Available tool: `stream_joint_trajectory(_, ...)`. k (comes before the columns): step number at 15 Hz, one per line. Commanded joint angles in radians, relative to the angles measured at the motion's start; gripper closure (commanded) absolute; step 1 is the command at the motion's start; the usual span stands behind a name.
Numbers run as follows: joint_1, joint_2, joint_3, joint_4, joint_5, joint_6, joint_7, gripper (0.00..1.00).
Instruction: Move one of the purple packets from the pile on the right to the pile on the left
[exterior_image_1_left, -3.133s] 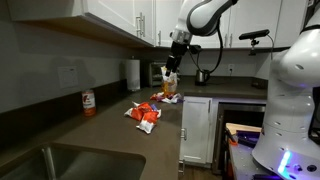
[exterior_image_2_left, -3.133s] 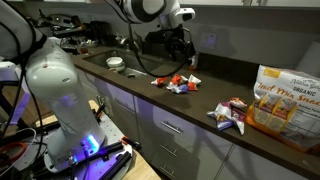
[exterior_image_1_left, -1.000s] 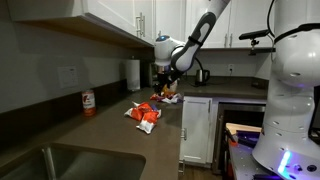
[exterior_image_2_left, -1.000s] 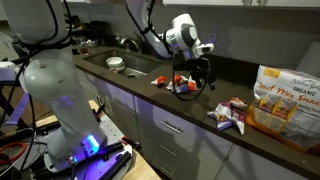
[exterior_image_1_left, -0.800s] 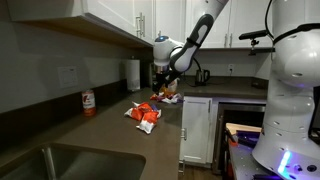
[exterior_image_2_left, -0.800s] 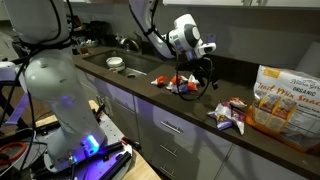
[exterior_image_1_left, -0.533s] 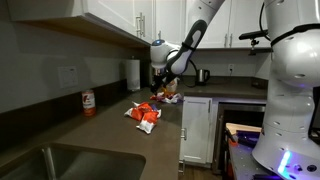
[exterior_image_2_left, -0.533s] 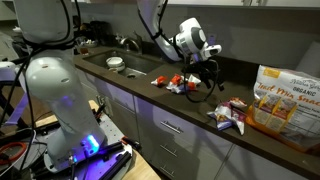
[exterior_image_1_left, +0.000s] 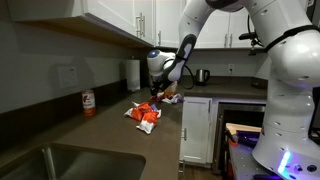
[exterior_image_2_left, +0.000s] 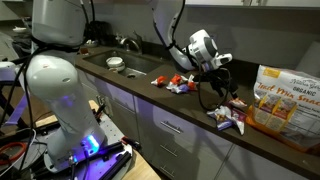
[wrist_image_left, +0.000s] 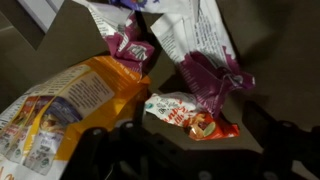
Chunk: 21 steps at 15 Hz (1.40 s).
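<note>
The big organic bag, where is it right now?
In an exterior view the organic bag stands at the far right of the counter, with a packet pile just left of it.

Opposite counter (exterior_image_1_left: 100, 130) ends — wrist close over packets (wrist_image_left: 210, 75)

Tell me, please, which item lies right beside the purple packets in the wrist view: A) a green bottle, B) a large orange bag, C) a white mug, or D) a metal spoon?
B: the wrist view shows a large orange bag with printed pictures lying just left of the purple packets; no mug, bottle or spoon appears there.
</note>
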Motion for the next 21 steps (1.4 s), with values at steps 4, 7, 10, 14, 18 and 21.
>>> stream_joint_trajectory(4,0.014,0.127,-0.044,0.119,-0.059,0.03,0.081,0.08)
stream_joint_trajectory(7,0.016,0.173,-0.053,0.177,-0.079,0.053,0.098,0.24)
stream_joint_trajectory(10,0.018,0.205,-0.06,0.216,-0.072,0.074,0.102,0.5)
stream_joint_trajectory(14,0.029,0.21,-0.072,0.231,-0.07,0.068,0.098,0.77)
stream_joint_trajectory(18,0.046,0.131,-0.078,0.169,-0.082,0.074,0.089,0.99)
stream_joint_trajectory(21,0.072,0.034,-0.09,0.091,-0.122,0.091,0.091,1.0)
